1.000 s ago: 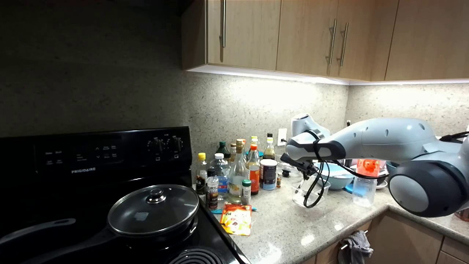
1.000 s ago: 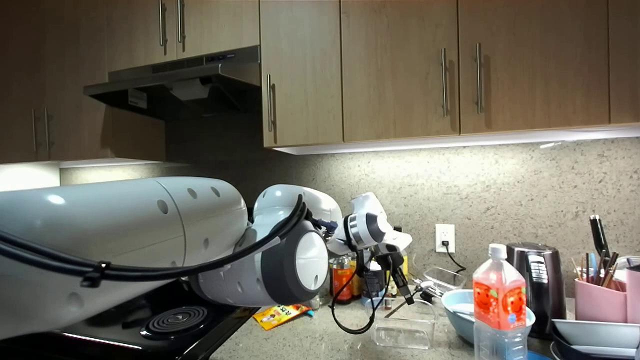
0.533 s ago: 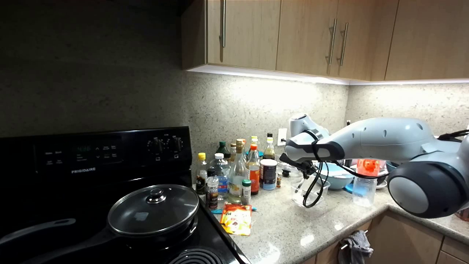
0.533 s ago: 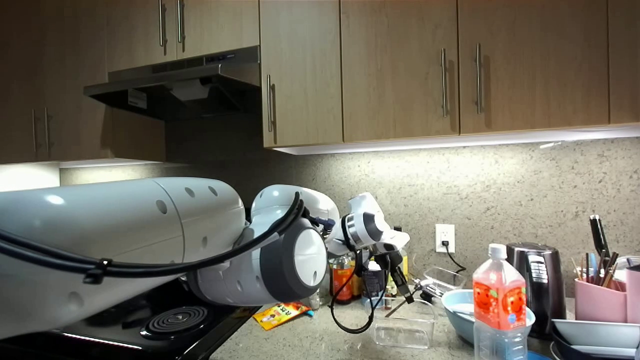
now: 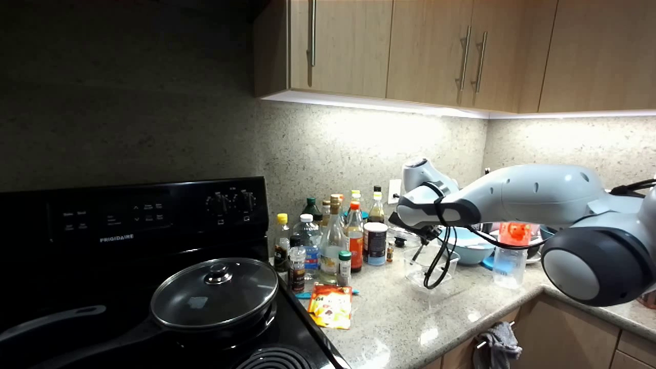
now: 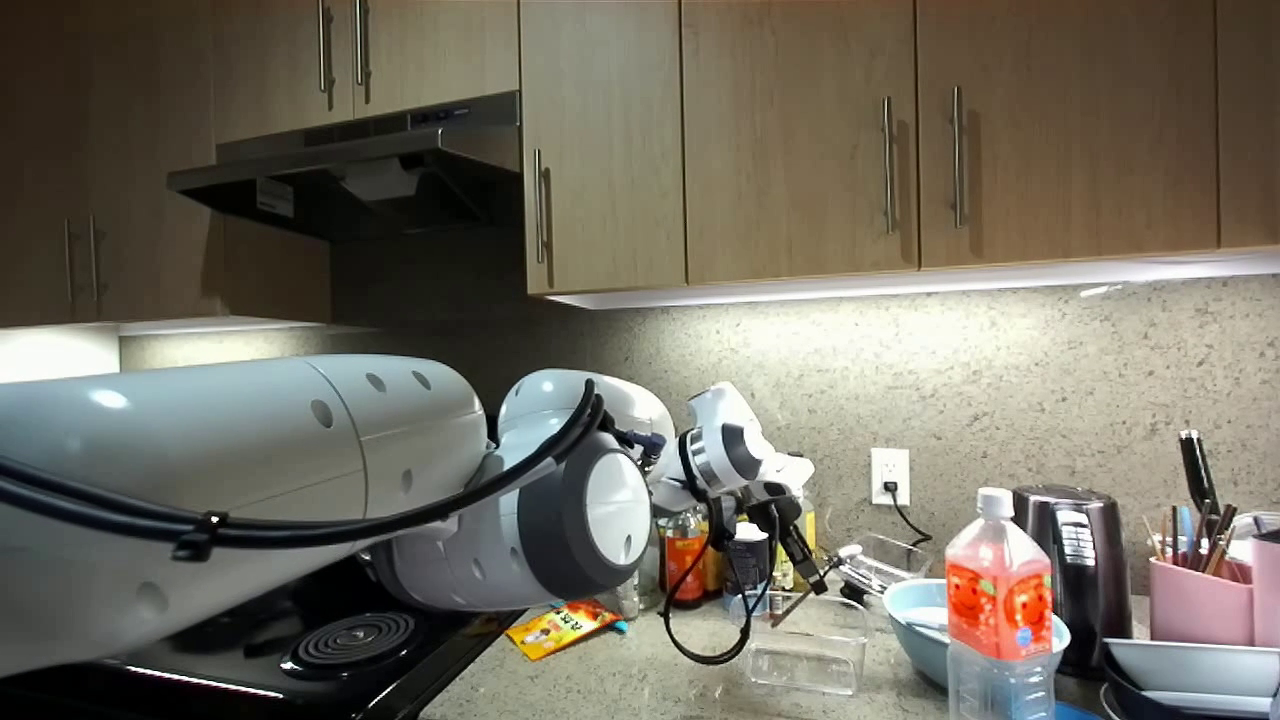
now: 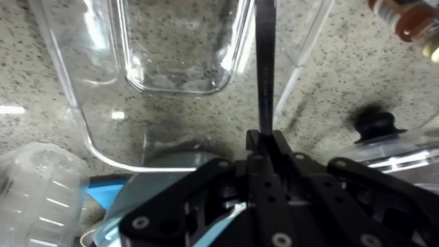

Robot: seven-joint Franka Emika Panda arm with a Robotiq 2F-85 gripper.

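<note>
While the robot arm (image 5: pixel 538 197) is hanging over the counter (image 5: pixel 389 318), its gripper (image 7: pixel 265 135) is pinching a flat dark stick (image 7: pixel 266 68), the jaws standing almost together with only the stick between them. In an exterior view, the stick is slanting downward from the gripper, and its lower end is showing close to the rim of a clear container (image 6: pixel 805 668); the views are not revealing whether the two are touching. In the wrist view, the stick is running out past the upper edge, alongside one wall of the container. Next to the container, a pale blue bowl (image 6: pixel 912 640) is standing on the counter, and a clear bottle with a red label (image 6: pixel 1000 605) is standing upright near the bowl. On the opposite side, a small bottle (image 5: pixel 390 252) is standing beside a dark tub (image 5: pixel 375 246) with a white lid, and taller bottles (image 5: pixel 333 251) are crowding together beyond the tub. Nearer the stove (image 5: pixel 102 256), an orange and yellow packet (image 5: pixel 330 307) is lying on the counter, while a lidded pan (image 5: pixel 215 294) is sitting on the stove.
</note>
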